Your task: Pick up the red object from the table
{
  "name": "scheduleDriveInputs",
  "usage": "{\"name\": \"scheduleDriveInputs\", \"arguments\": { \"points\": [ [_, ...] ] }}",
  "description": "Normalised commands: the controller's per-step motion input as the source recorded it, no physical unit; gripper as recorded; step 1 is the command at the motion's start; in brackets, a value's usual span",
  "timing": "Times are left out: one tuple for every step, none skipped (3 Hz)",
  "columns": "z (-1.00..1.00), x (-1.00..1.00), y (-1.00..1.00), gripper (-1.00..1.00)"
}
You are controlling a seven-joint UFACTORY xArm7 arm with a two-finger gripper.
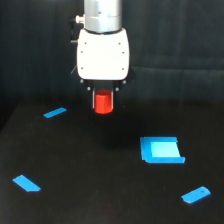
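Observation:
The red object (104, 102) is a small bright red-orange block held between the fingers of my gripper (104, 104). The gripper hangs from a white housing at the upper middle of the exterior view and is shut on the block. The block is lifted clear above the black table (100, 190), with dark surface showing below it. The fingers are thin and partly hidden beside the block.
Several flat blue pieces lie on the table: a thin strip (55, 112) at the left, a slab (26, 183) at the lower left, a larger square piece (161, 149) at the right, and a small one (196, 194) at the lower right.

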Motion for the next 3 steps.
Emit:
{"name": "scheduleDriveInputs", "arguments": {
  "points": [
    [0.08,0.01,-0.05,-0.92],
    [0.04,0.04,-0.03,-1.00],
    [0.14,0.00,-0.04,-1.00]
  ]
}}
